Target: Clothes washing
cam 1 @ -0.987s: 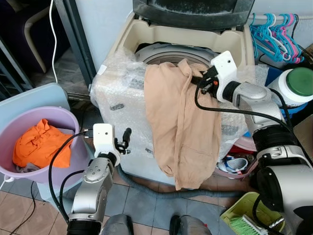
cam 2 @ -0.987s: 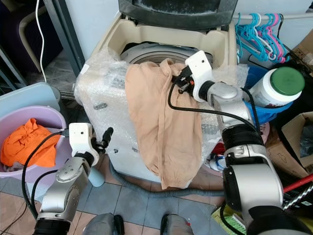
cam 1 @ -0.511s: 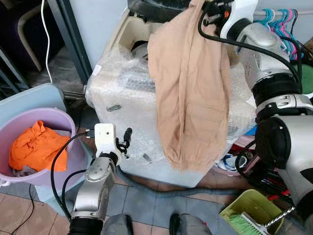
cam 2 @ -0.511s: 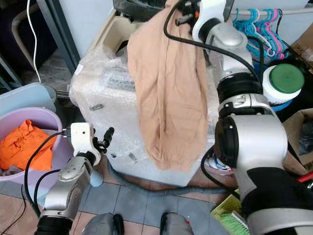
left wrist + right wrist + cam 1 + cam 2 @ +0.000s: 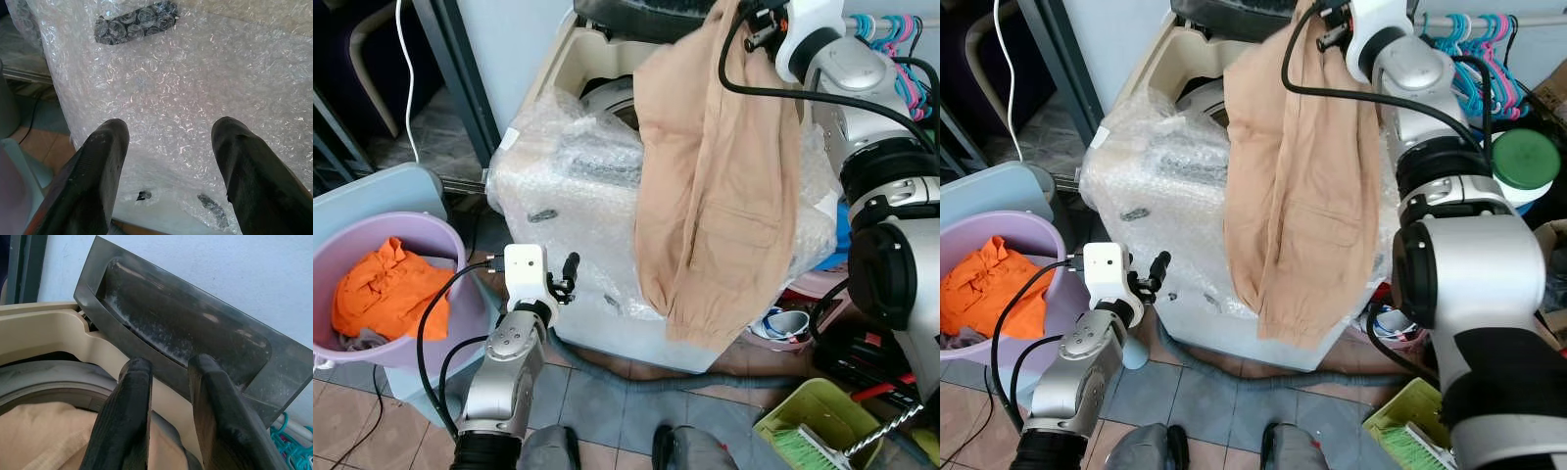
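Tan garment (image 5: 715, 186): just let go by the right gripper (image 5: 751, 12), whose jaws are apart and empty, and dropping below them across the bubble-wrapped washing machine (image 5: 578, 186); the garment's top is cut off by the frame edge. Left gripper (image 5: 568, 274): jaws spread, empty, just off the machine's front. Orange cloth (image 5: 382, 294) sits in the purple basin (image 5: 440, 240), beyond them.

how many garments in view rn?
2. Tan trousers are dropping loose from the right claw over the washing machine. An orange garment lies in the purple tub, with grey fabric beneath it; more may be hidden.
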